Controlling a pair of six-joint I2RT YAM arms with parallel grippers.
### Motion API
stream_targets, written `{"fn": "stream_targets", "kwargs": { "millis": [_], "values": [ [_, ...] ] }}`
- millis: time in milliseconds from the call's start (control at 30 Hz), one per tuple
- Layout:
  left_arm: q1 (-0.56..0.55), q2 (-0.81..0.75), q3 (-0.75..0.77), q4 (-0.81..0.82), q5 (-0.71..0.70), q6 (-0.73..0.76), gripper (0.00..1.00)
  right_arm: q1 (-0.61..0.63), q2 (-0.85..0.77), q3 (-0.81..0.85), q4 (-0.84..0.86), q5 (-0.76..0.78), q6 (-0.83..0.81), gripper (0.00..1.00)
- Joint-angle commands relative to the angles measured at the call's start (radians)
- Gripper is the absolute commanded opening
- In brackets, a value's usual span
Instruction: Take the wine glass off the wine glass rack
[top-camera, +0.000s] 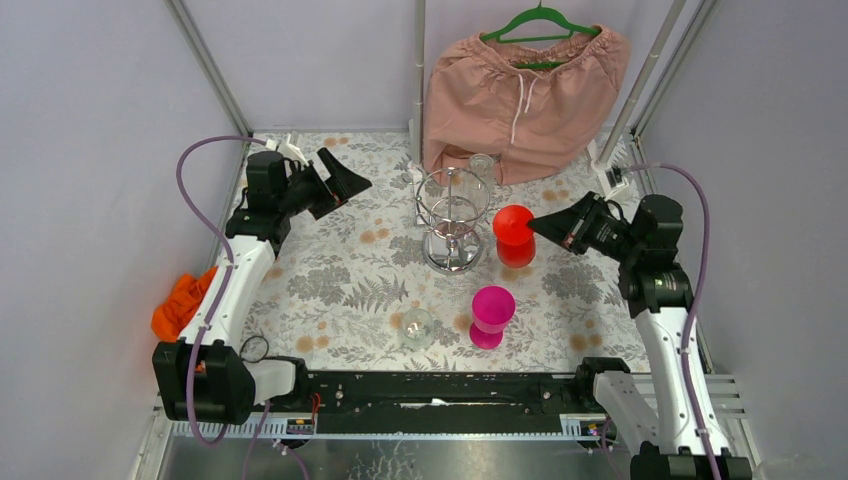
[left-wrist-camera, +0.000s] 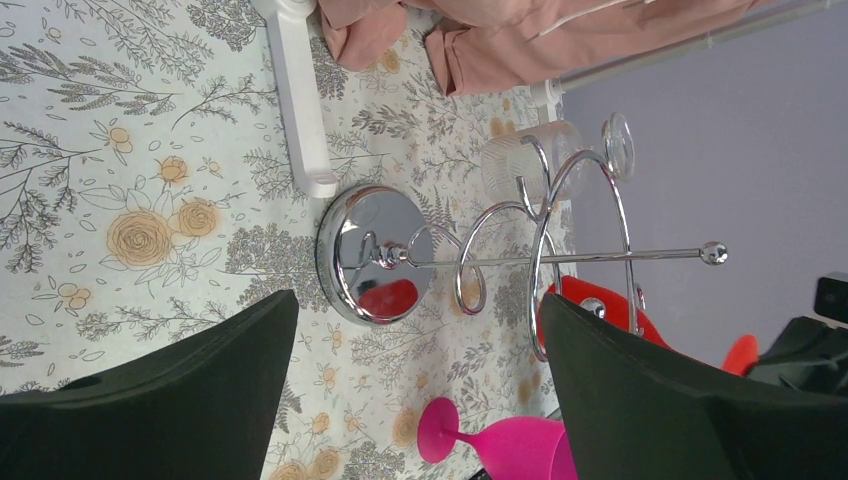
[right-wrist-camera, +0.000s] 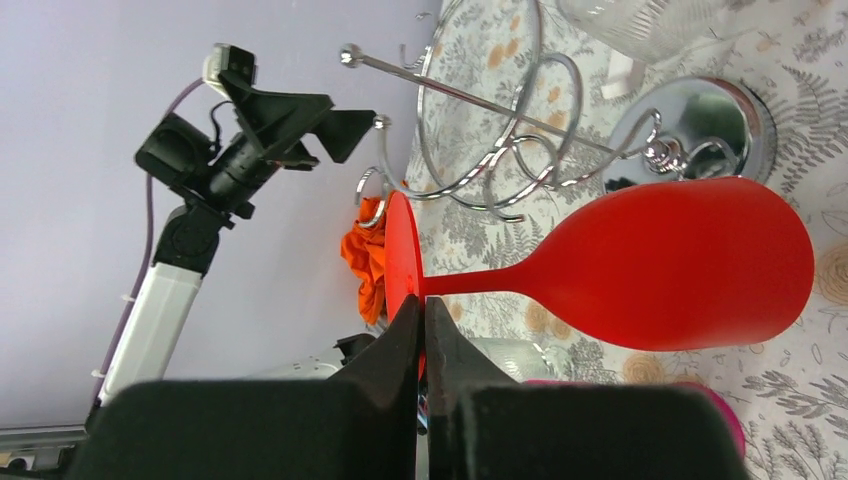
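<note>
Two grippers flank the shiny chrome wire wine glass rack (top-camera: 452, 252). The right gripper (right-wrist-camera: 421, 312) is clamped on the foot of the upside-down red wine glass (right-wrist-camera: 660, 265), just beside the rack's ring. The left gripper (left-wrist-camera: 418, 300) hangs spread wide.

From where I stand this is a robotics lab test cell. Plain lilac-grey panel walls (top-camera: 80, 150) and grey metal frame poles (top-camera: 210, 70) box in 1 table. A white-and-black left robot arm (top-camera: 235, 290) and matching right robot arm (top-camera: 665, 335) rise from a black base rail (top-camera: 430, 390). A floral-print tablecloth (top-camera: 340, 285) and pink fabric shorts (top-camera: 520, 100) on a green plastic hanger (top-camera: 540, 20) look like staged props.
</note>
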Motion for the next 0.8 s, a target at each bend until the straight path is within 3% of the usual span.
{"fn": "stream_targets", "kwargs": {
  "millis": [0,200,333,433,567,767],
  "values": [
    [0.007,-0.001,-0.012,0.056,0.025,-0.005,0.99,0.005,-0.072,0.111,-0.070,0.021,0.009,0.00],
    [0.007,-0.027,-0.006,0.056,0.025,-0.022,0.99,0.004,-0.110,0.292,-0.193,0.100,-0.029,0.00],
    [0.007,-0.059,-0.015,0.106,0.054,-0.051,0.99,0.004,-0.102,0.393,-0.144,0.080,0.016,0.00],
    [0.007,-0.080,-0.028,0.195,0.113,-0.094,0.99,0.005,-0.082,0.408,0.008,0.009,0.116,0.00],
    [0.007,-0.103,-0.051,0.397,0.199,-0.189,0.99,0.004,-0.049,0.373,0.377,-0.079,0.313,0.00],
    [0.007,-0.007,-0.122,0.972,0.366,-0.521,0.99,0.006,0.038,0.398,0.701,-0.125,0.544,0.00]
  ]
}}
